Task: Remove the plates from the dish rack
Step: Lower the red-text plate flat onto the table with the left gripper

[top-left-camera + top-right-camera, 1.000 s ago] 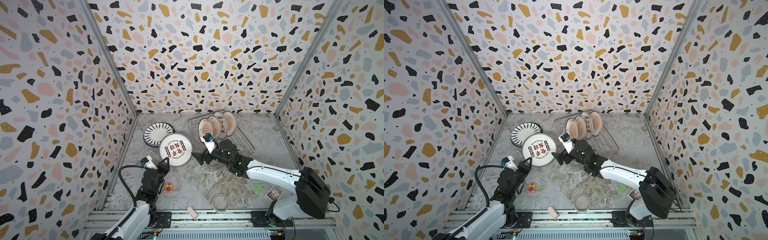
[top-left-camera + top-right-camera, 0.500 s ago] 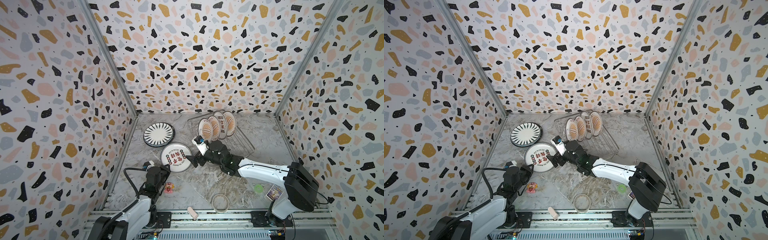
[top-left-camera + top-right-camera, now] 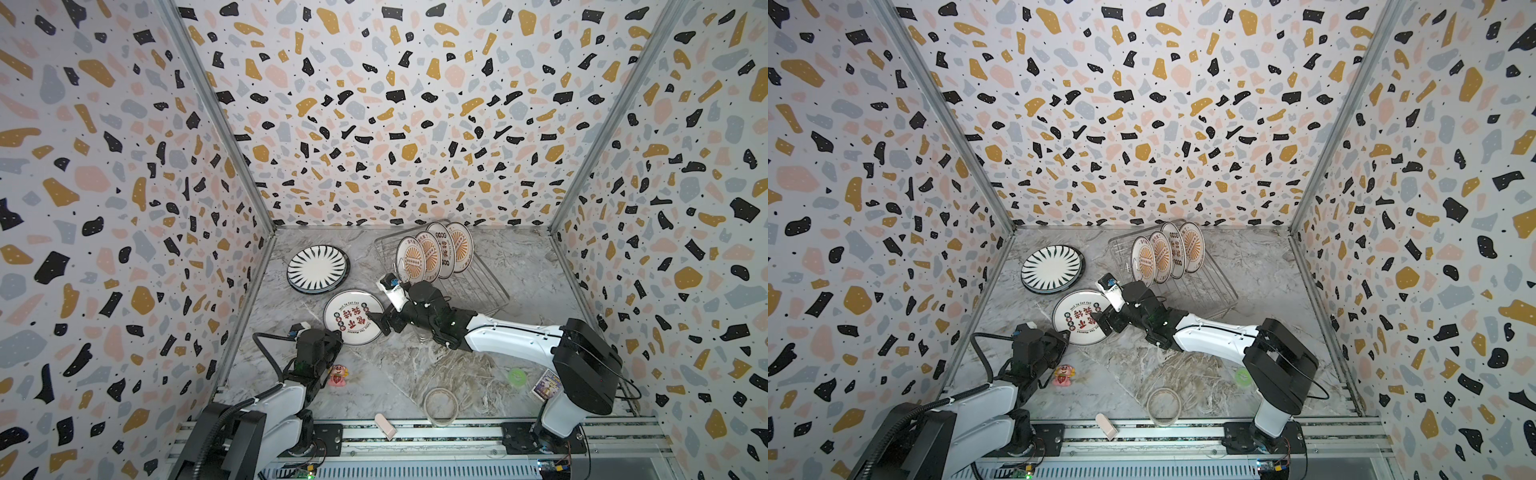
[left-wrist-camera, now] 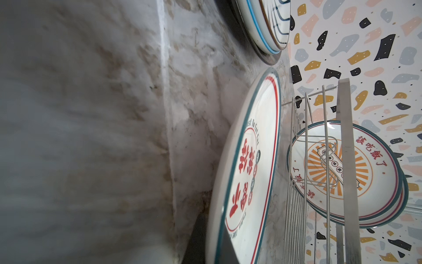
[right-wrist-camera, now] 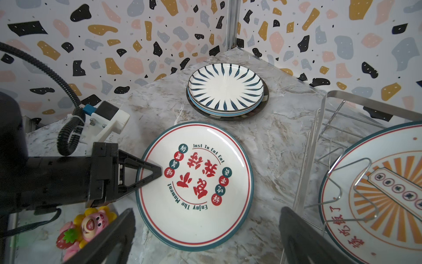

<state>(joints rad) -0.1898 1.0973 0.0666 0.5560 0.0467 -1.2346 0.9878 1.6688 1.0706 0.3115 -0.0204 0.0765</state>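
Drawn forward and set lower since a second ago: red-character plate (image 3: 350, 316), now flat on the marble top (image 3: 415, 374), directly between the two grippers. Pulled back with it, left gripper (image 5: 159, 173), pinched tight on the plate's rim as before. Followed leftward, away from the rack: right gripper (image 3: 379, 323), jaws spread wide, holding nothing, tips at the plate's opposite rim; contact not discernible.

Unmoved:
- dish rack (image 3: 482, 291), just behind the right gripper's wrist.
- four upright plates (image 3: 415, 262) standing in its far end, sunburst prints facing the right gripper.
- striped stack (image 3: 318, 268), beyond the left gripper, past the red-character plate and apart from it.
- tape ring (image 3: 441, 405), well in front of both grippers.
- pig toy (image 3: 338, 375), just beside the left gripper's wrist.
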